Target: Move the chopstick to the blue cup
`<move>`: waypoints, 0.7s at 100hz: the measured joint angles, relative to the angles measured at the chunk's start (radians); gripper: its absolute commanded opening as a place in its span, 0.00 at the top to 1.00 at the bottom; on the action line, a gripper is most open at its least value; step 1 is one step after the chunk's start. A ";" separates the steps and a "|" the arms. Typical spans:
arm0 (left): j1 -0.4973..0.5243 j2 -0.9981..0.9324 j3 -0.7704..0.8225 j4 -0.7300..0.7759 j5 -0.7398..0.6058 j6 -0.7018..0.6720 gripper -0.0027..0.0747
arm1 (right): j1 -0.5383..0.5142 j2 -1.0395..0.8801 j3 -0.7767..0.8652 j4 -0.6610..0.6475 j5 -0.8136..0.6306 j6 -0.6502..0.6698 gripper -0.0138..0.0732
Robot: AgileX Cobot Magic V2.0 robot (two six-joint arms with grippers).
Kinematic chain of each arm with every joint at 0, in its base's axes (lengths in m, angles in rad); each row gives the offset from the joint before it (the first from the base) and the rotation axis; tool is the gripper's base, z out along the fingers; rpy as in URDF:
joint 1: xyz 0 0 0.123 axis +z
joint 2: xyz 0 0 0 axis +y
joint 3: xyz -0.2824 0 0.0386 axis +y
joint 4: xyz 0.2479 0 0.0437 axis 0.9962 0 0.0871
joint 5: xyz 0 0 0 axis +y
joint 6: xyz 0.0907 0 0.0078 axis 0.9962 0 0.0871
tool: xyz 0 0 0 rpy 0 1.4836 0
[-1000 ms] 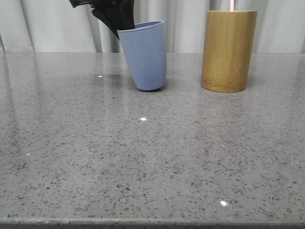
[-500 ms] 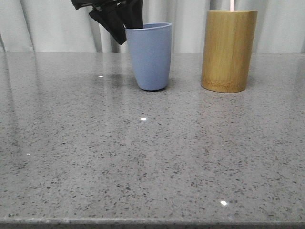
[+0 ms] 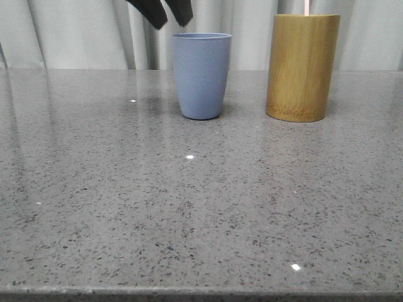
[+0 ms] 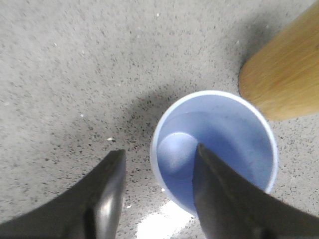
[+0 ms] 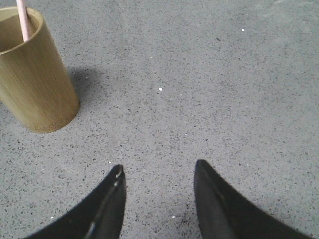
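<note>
The blue cup (image 3: 201, 75) stands upright on the grey table, empty inside in the left wrist view (image 4: 219, 144). A pale pink chopstick (image 3: 306, 6) sticks up out of the bamboo cylinder (image 3: 301, 66) to its right; it also shows in the right wrist view (image 5: 22, 20) inside the cylinder (image 5: 35, 79). My left gripper (image 3: 169, 17) is open and empty, just above the cup's left rim, touching nothing (image 4: 158, 152). My right gripper (image 5: 158, 167) is open and empty over bare table, apart from the cylinder; it does not show in the front view.
The speckled grey stone table (image 3: 189, 207) runs to a front edge at the bottom of the front view. Pale curtains (image 3: 75, 31) hang behind the cups. The cup and cylinder stand about a cup's width apart.
The blue cup was tilted with my left gripper's finger in it; it now stands upright. My left gripper has let go and risen clear above the rim.
</note>
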 measured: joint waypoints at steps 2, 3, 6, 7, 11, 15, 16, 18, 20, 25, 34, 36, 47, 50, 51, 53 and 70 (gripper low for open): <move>0.000 -0.007 0.000 0.007 0.000 -0.002 0.56 | 0.000 0.000 0.000 0.000 0.000 0.000 0.44; 0.000 -0.010 0.000 0.010 0.000 -0.005 0.56 | 0.000 0.000 0.000 0.000 0.000 0.000 0.44; 0.000 -0.020 0.000 0.025 0.000 -0.012 0.56 | 0.000 0.000 0.000 0.000 0.000 0.000 0.44; 0.000 -0.025 0.000 0.033 0.000 -0.014 0.56 | 0.000 0.000 0.000 0.000 0.000 0.000 0.44; 0.000 -0.041 0.000 0.059 0.000 -0.028 0.56 | 0.000 0.000 0.000 0.000 0.000 0.000 0.44; 0.000 -0.054 0.002 0.091 0.000 -0.044 0.56 | 0.000 0.000 0.000 0.000 0.000 0.000 0.44; 0.000 -0.060 0.002 0.101 0.000 -0.044 0.56 | 0.000 0.000 0.000 0.000 0.000 0.000 0.44; 0.000 -0.068 0.004 0.111 0.002 -0.051 0.56 | 0.000 0.000 0.000 0.000 0.000 0.000 0.44; 0.000 -0.074 0.007 0.124 0.002 -0.059 0.56 | 0.000 0.000 0.000 0.000 0.000 0.000 0.44; 0.007 -0.102 0.020 0.144 0.004 -0.059 0.56 | 0.000 0.000 0.000 0.000 0.000 0.000 0.44; 0.031 -0.149 0.067 0.157 0.006 -0.069 0.56 | 0.000 0.000 0.000 0.000 0.000 0.000 0.44; 0.037 -0.162 0.082 0.160 0.004 -0.069 0.56 | 0.000 0.000 0.000 0.000 0.000 0.000 0.44; 0.075 -0.242 0.177 0.171 -0.021 -0.069 0.56 | 0.000 0.000 0.000 0.000 0.000 0.000 0.44; 0.085 -0.264 0.217 0.171 -0.031 -0.069 0.56 | 0.000 0.000 0.000 0.000 0.000 0.000 0.44; 0.088 -0.277 0.225 0.173 -0.035 -0.069 0.56 | 0.000 0.000 0.000 0.000 0.000 0.000 0.44; 0.096 -0.295 0.251 0.173 -0.044 -0.069 0.56 | 0.000 0.000 0.000 0.000 0.000 0.000 0.44; 0.164 -0.468 0.483 0.177 -0.142 -0.083 0.56 | 0.009 0.000 0.000 0.002 0.000 0.000 0.44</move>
